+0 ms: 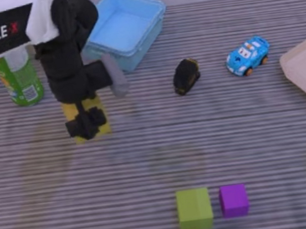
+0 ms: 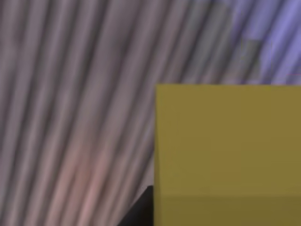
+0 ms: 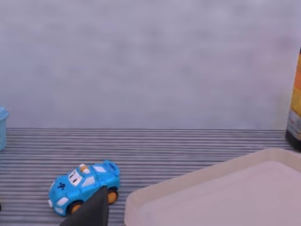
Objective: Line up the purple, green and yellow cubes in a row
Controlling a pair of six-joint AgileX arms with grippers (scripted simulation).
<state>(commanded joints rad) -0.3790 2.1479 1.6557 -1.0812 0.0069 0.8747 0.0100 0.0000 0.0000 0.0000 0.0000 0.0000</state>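
Gripping the yellow cube is the step in hand. It lies left of centre on the desk and is largely covered by the left end effector, which sits directly over it. Whether the fingers have closed on the block cannot be told from the top view; the left wrist view shows the cube's broad yellow face filling the lower frame with one dark finger tip at its edge.

The green cube and purple cube stand side by side near the front edge, right of centre, with a narrow gap between them. They already form two places of the row. The free place next to green, on its left, appears the natural target.

To do the step well:
- Centre the fingers on opposite flat faces, not on corners.
- Confirm a firm hold before lifting; this is the largest block and it may slip.
- Lift clear of the desk before moving across.
- Set it down square to green, with the same narrow gap, and avoid nudging green.

Nearby objects need clearance: the green bottle, the blue bin and a small black object. The right end effector is not visible in the top view; its wrist view shows a blue toy car and a tray.
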